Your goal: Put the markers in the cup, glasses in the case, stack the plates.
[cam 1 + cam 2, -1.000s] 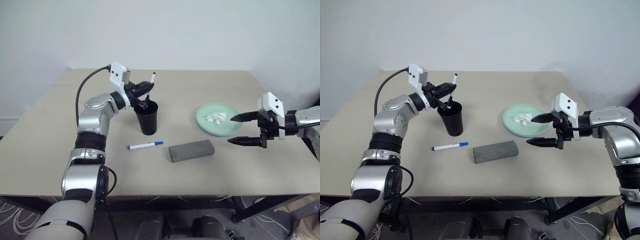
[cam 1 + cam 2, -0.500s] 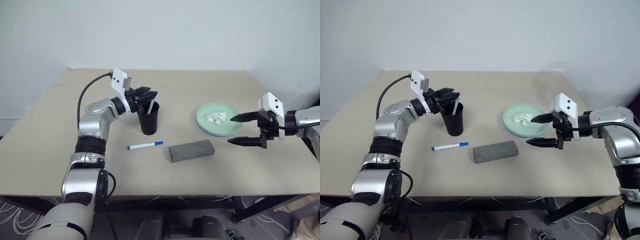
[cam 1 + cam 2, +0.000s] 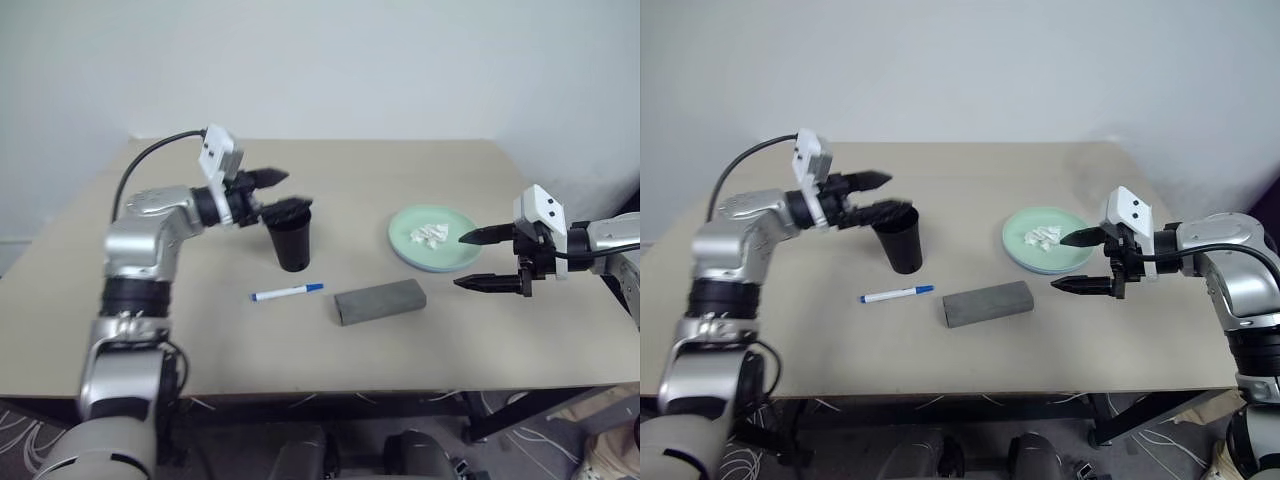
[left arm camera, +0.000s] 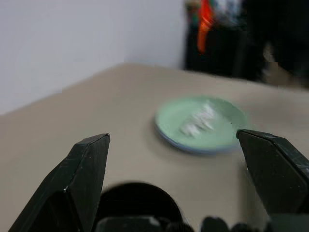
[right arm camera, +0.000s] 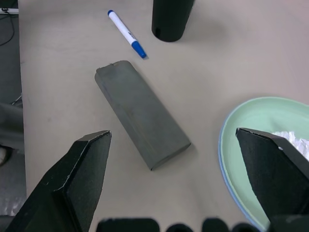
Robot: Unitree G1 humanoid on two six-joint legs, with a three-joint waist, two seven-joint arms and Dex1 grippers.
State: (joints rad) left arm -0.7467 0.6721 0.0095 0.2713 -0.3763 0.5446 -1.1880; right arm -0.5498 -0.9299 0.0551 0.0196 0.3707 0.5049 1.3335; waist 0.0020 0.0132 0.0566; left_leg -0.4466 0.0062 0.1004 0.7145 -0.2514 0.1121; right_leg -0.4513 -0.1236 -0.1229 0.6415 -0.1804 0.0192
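plates point(image 3: 436, 240) stacked, right counter edge | case point(image 3: 380, 301) lid down, glasses unseen | blue marker point(image 3: 288, 292) left, mid-counter by cup point(image 3: 290, 238) | left gripper point(image 3: 279, 192), right gripper point(image 3: 487, 261) jaws spread, empty

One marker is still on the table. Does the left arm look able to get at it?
Probably yes: the blue marker lies in the open on the table, just in front of the cup, and the left gripper is open nearby.
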